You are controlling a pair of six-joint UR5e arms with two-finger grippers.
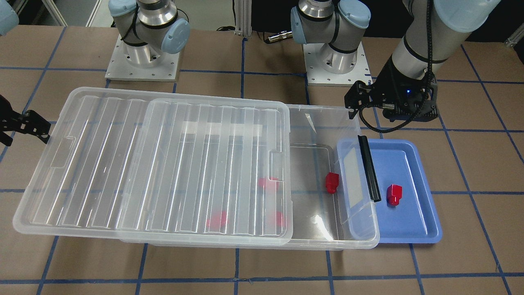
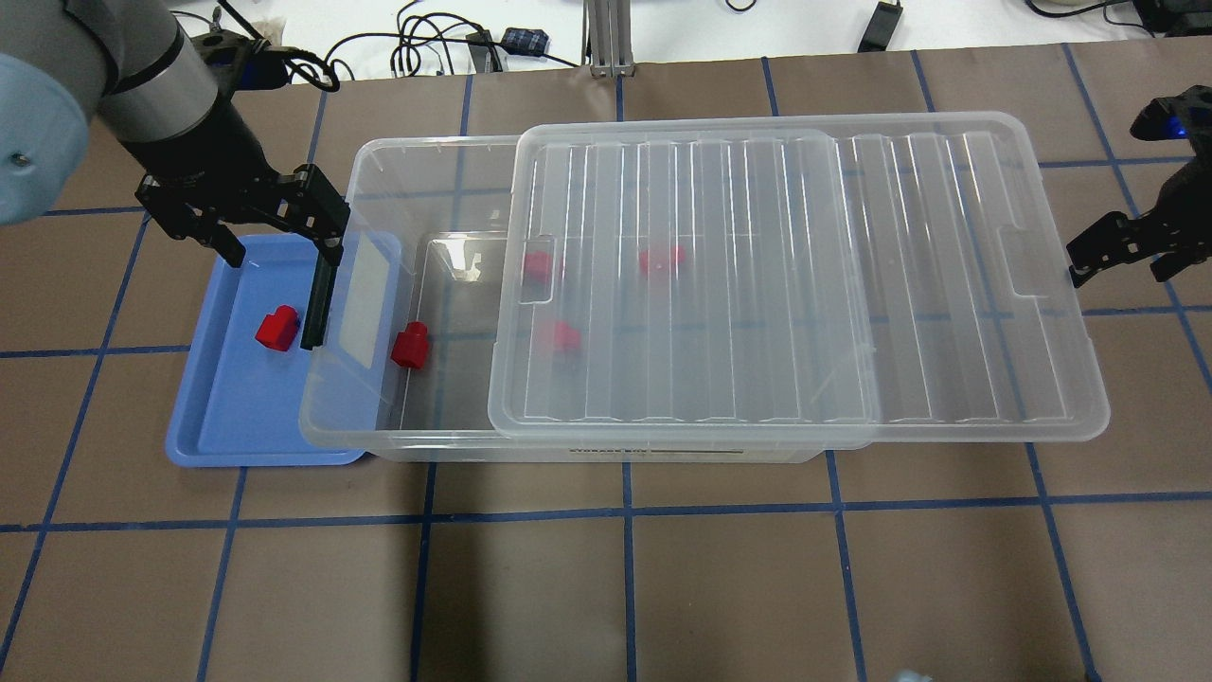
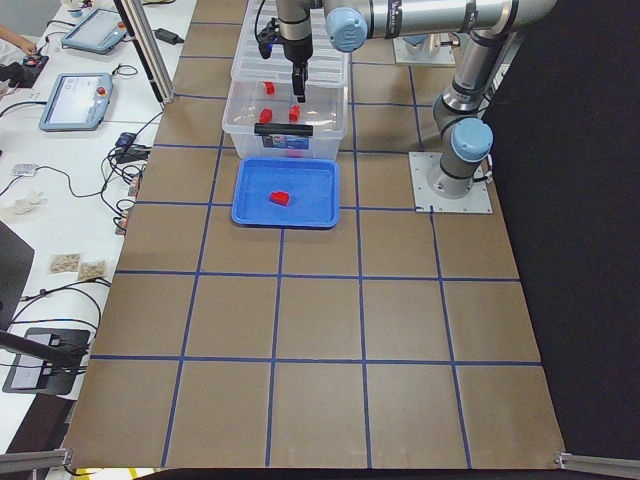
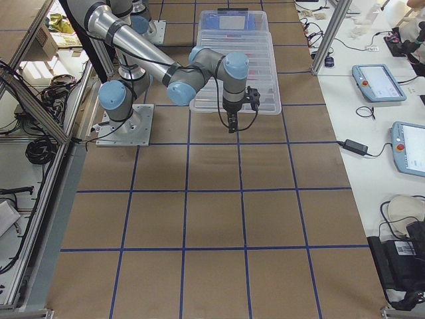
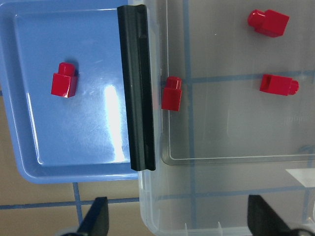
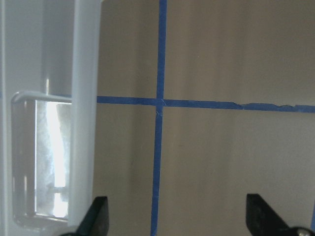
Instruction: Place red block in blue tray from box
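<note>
One red block (image 2: 276, 329) lies in the blue tray (image 2: 227, 426), also seen in the left wrist view (image 5: 64, 81). A second red block (image 2: 410, 345) lies in the uncovered end of the clear box (image 2: 417, 445), just past the black latch (image 2: 319, 303). Three more red blocks (image 2: 660, 260) show blurred under the ribbed lid (image 2: 805, 284), which is slid towards my right. My left gripper (image 2: 281, 248) is open and empty above the tray's far edge and the box's end. My right gripper (image 2: 1122, 270) is open and empty beside the lid's right end.
The box's left end overhangs the blue tray (image 1: 409, 229). The two arm bases (image 1: 143, 61) stand behind the box. The brown table top carries a blue tape grid. Tablets and cables (image 3: 75, 100) lie on a side bench beyond the table.
</note>
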